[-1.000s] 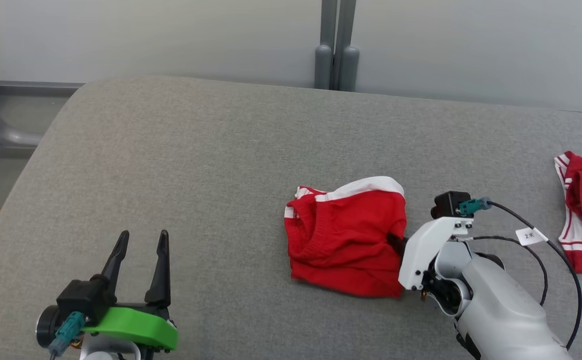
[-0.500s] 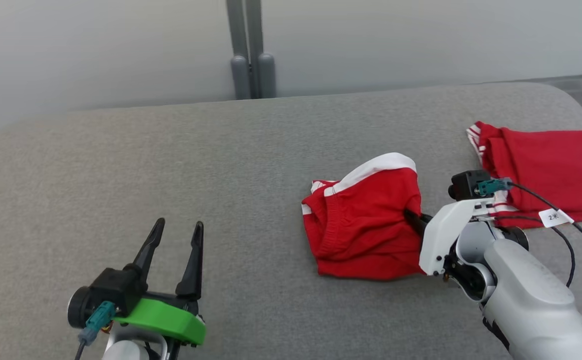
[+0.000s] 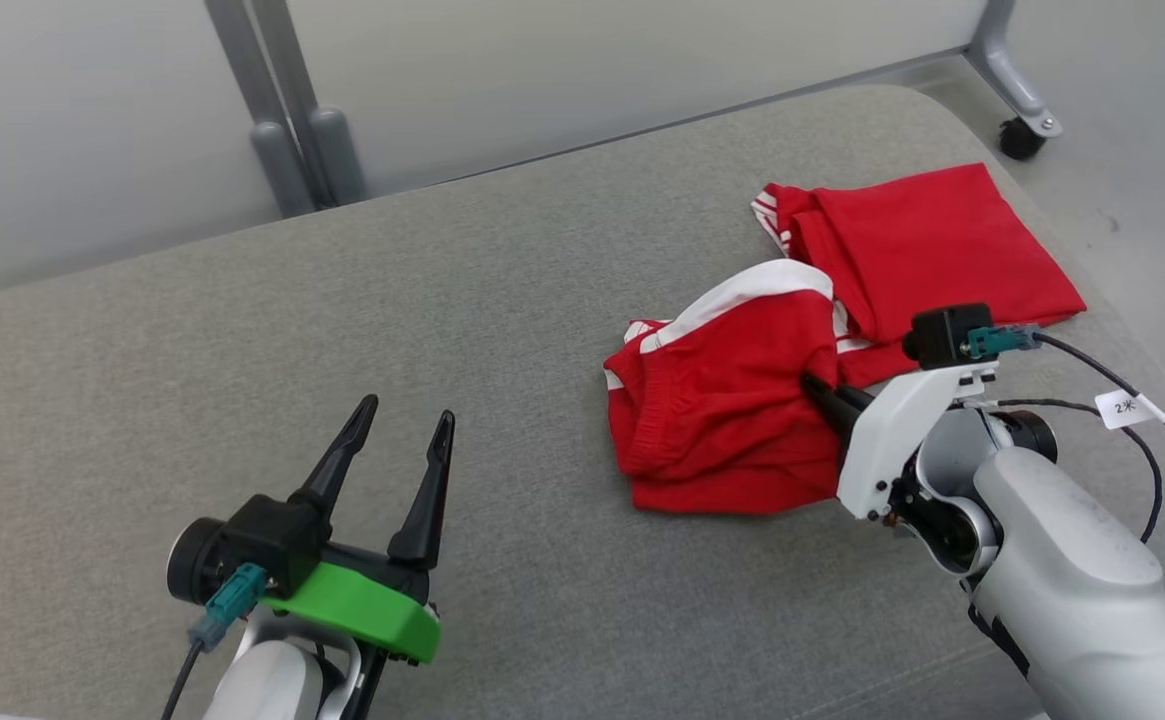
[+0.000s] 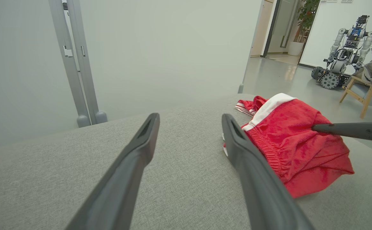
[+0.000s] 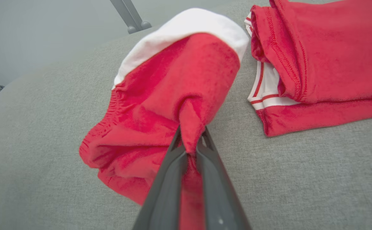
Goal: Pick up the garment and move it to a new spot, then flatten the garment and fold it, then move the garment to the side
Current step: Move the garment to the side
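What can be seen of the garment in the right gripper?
The garment is red, knit-looking cloth with a white band and an elastic gathered hem. It is crumpled and bunched, held up over the grey cushion. The right gripper is shut on a pinched fold at its edge. A second, folded red garment lies close beside it.

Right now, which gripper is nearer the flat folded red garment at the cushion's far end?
Right. The right gripper, shut on the bunched red garment, sits just beside the flat folded garment. The left gripper hangs open well away, across the cushion.
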Tool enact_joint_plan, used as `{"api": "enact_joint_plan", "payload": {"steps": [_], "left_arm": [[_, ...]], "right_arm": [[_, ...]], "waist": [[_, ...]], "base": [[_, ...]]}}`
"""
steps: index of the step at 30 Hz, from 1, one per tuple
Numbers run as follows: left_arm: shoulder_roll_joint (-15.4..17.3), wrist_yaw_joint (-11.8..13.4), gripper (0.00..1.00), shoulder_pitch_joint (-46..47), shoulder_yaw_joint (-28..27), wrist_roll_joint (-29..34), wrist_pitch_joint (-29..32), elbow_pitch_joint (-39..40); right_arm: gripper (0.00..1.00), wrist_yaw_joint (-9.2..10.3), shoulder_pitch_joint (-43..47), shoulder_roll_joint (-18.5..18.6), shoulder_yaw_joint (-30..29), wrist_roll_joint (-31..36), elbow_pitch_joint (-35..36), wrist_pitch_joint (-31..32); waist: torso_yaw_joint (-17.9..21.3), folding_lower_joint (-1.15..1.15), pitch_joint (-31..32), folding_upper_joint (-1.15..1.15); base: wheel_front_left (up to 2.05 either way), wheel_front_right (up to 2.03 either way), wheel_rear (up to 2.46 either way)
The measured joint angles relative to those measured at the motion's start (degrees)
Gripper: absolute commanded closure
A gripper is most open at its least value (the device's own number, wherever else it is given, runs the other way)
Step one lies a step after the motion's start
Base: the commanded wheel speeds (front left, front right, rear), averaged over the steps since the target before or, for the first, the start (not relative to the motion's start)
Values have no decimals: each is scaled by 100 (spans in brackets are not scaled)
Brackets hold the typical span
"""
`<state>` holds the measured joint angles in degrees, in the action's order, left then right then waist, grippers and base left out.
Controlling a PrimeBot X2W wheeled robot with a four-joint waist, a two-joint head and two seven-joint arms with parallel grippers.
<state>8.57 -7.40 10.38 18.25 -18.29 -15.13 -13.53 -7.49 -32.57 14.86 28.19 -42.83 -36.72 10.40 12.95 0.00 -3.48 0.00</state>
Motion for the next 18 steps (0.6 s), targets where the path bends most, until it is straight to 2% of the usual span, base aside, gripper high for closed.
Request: {"api": "enact_joint_plan", "payload": {"steps": [8, 18], "left_arm": [[151, 0, 0, 303, 221, -1, 16, -21], [389, 0, 0, 793, 485, -34, 93, -23]], "right_arm": [[100, 0, -488, 252, 380, -37, 210, -160], [100, -1, -1818, 813, 1054, -358, 25, -119]], "waist": [[272, 0, -396, 0], [97, 0, -1185, 0]], "base": [[0, 0, 0], [0, 0, 0]]}}
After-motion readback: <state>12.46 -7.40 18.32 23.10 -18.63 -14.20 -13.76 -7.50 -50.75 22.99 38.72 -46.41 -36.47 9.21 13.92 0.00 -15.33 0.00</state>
